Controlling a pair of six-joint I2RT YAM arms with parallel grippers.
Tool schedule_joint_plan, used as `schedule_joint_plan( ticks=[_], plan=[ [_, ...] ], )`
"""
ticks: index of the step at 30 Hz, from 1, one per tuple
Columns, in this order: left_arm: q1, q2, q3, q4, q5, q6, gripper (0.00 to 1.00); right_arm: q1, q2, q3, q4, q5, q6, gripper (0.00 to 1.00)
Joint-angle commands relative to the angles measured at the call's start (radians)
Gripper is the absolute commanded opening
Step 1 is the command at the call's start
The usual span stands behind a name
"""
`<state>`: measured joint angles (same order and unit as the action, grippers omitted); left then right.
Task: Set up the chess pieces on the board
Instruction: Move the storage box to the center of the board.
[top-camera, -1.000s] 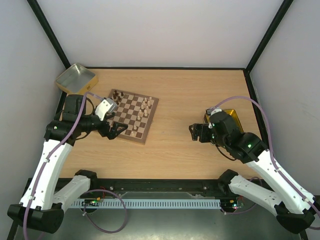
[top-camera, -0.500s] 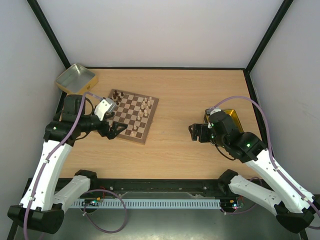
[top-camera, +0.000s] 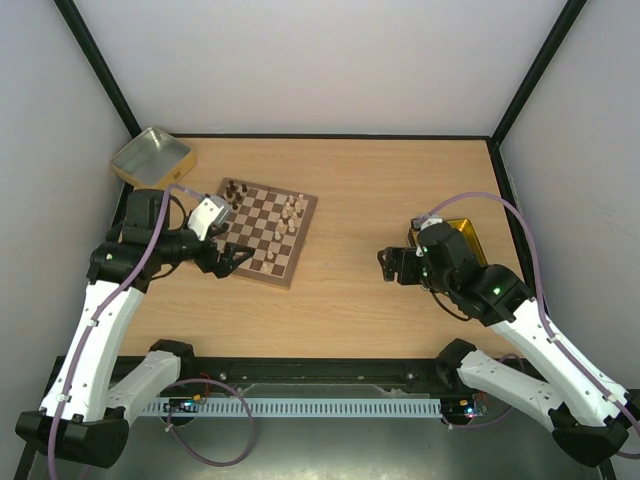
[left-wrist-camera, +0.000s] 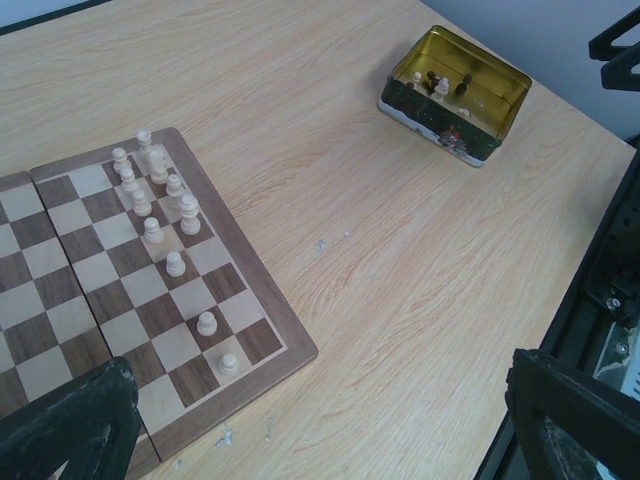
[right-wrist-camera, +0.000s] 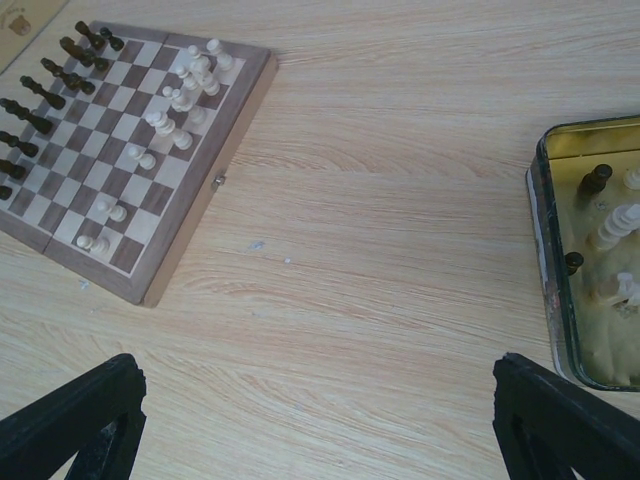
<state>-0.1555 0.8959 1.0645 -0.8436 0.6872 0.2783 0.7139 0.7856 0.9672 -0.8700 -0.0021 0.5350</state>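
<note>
Left end effector (top-camera: 229, 258) and right end effector (top-camera: 388, 266) gape empty: I must fetch chess pieces (right-wrist-camera: 620, 222) from tin (right-wrist-camera: 540, 230) to board (left-wrist-camera: 267, 287).

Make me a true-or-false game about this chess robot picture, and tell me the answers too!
1. The left gripper and the right gripper are both open and hold nothing. True.
2. The pale chess pieces stand in the middle of the board. False: they crowd along one side of it, the side facing the right arm.
3. The gold tin near the right arm has chess pieces in it. True: a few dark and pale ones.
4. The dark chess pieces lie on the bare table. False: they stand on the board, along the side opposite the pale ones.
</note>
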Motion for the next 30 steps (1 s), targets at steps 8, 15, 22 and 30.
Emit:
schedule_joint_plan(
  ticks=[8, 15, 22, 30],
  plan=[
    [0.015, 0.056, -0.010, 0.030, -0.276, -0.039, 0.99, 0.004, 0.121, 0.023, -0.025, 0.173, 0.091, 0.91],
    [0.016, 0.112, 0.052, 0.035, -0.348, -0.054, 0.99, 0.004, 0.282, 0.022, 0.129, 0.241, 0.159, 0.91],
    [0.019, 0.102, 0.030, 0.036, -0.256, -0.064, 0.99, -0.158, 0.381, -0.015, 0.219, 0.210, 0.221, 0.89],
    [0.025, 0.039, -0.031, 0.051, -0.214, -0.059, 0.99, -0.241, 0.431, -0.148, 0.349, 0.135, 0.243, 0.89]
  ],
)
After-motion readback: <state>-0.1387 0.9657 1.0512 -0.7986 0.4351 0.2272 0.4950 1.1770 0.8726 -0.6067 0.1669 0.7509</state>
